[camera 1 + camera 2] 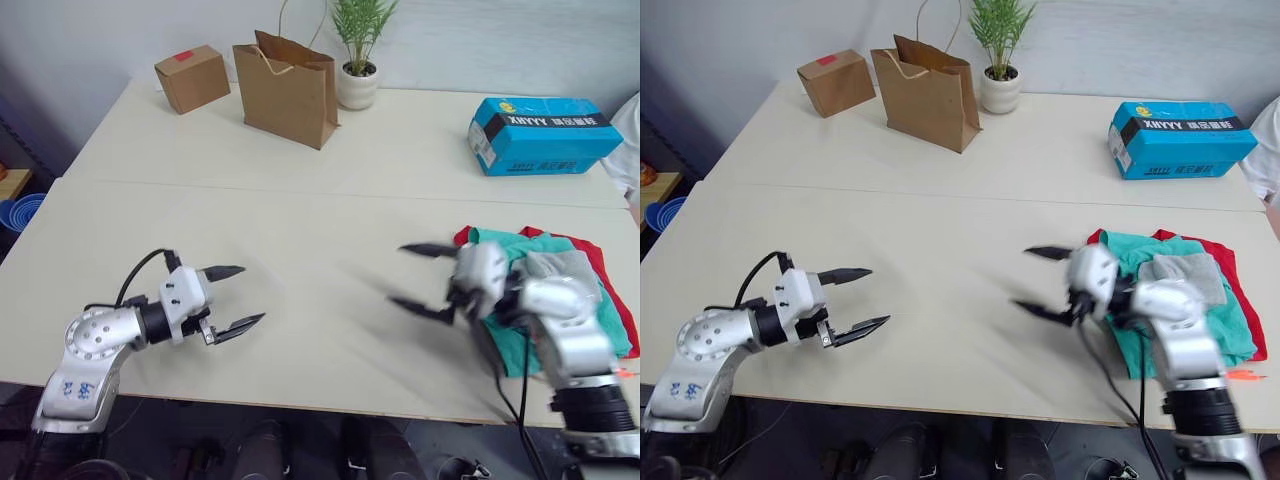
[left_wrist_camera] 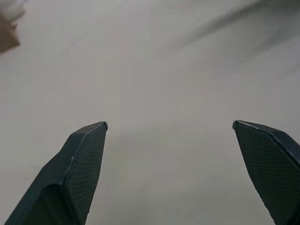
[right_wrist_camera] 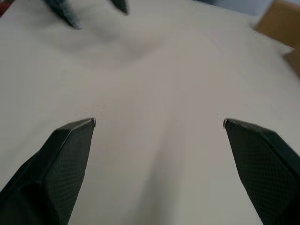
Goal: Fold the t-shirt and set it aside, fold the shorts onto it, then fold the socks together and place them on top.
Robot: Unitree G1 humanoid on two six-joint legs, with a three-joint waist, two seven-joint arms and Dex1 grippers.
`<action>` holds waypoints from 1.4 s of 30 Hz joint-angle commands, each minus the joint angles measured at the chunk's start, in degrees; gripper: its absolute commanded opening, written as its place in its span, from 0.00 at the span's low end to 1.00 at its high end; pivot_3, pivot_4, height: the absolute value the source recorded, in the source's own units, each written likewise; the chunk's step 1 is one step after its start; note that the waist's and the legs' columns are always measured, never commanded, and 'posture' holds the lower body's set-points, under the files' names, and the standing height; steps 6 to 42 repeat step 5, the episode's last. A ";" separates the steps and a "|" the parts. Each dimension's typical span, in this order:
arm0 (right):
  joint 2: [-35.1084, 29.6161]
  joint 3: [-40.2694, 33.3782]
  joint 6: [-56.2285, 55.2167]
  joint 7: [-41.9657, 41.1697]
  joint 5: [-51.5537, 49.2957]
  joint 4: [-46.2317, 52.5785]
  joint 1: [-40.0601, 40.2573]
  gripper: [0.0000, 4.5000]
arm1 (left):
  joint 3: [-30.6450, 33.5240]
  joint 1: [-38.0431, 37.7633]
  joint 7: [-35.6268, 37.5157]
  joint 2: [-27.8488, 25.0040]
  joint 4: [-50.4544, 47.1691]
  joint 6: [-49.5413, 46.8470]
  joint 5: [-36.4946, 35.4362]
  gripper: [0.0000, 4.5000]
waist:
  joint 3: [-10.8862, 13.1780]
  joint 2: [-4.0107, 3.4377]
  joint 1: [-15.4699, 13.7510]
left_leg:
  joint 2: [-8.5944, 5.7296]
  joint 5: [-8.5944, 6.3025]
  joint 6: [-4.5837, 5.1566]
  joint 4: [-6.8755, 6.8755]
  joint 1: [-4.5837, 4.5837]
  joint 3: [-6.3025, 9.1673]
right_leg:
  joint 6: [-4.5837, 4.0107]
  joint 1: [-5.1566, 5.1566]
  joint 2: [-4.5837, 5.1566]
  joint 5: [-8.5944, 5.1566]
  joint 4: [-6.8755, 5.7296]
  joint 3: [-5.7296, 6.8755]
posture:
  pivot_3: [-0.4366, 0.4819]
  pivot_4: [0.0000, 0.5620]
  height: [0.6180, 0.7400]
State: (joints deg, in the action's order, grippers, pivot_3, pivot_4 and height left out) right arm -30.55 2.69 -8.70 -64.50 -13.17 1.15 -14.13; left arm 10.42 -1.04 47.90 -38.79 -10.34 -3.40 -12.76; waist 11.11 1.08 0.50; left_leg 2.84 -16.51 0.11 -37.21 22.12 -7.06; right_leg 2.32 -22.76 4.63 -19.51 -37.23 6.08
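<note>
Both grippers wide open and empty over the table (image 1: 300, 230).
Left gripper (image 1: 232, 298) lower left; right gripper (image 1: 1040, 283) centre-right, beside stacked socks (image 1: 1185, 268), shorts (image 1: 1140, 250), t-shirt (image 1: 1225, 255) at right edge.

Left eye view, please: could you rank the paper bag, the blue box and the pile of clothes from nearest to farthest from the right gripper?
From the right gripper:
1. Pile of clothes: just behind it, at the table's right edge.
2. Paper bag: far side, toward the left.
3. Blue box: far right; its distance is close to the bag's, so these two are hard to separate.
</note>
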 commanded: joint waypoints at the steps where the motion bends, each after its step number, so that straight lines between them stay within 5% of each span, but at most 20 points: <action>1: 4.00 -1.17 -2.98 7.65 1.36 -2.79 0.67 0.99 | 3.48 -2.82 -2.47 0.45 -0.85 3.63 0.49 1.00 | 0.00 0.00 -0.02 | -0.01 -0.01 0.02 -0.02 0.00 0.00 | 0.02 0.00 0.04 0.02 -0.02 0.00 | 0.48 0.27 1.00; 5: 6.26 1.26 -11.79 11.57 6.84 -8.54 2.42 0.99 | 4.48 -5.47 -5.52 2.11 -3.38 5.04 0.84 1.00 | -0.02 0.03 -0.30 | -0.05 -0.14 0.18 -0.04 -0.09 0.05 | 0.03 0.08 0.13 0.03 -0.09 0.01 | 0.48 0.27 1.00; 42: 6.26 1.26 -11.79 11.57 6.84 -8.54 2.42 0.99 | 4.48 -5.47 -5.52 2.11 -3.38 5.04 0.84 1.00 | -0.02 0.03 -0.30 | -0.05 -0.14 0.18 -0.04 -0.09 0.05 | 0.03 0.08 0.13 0.03 -0.09 0.01 | 0.48 0.27 1.00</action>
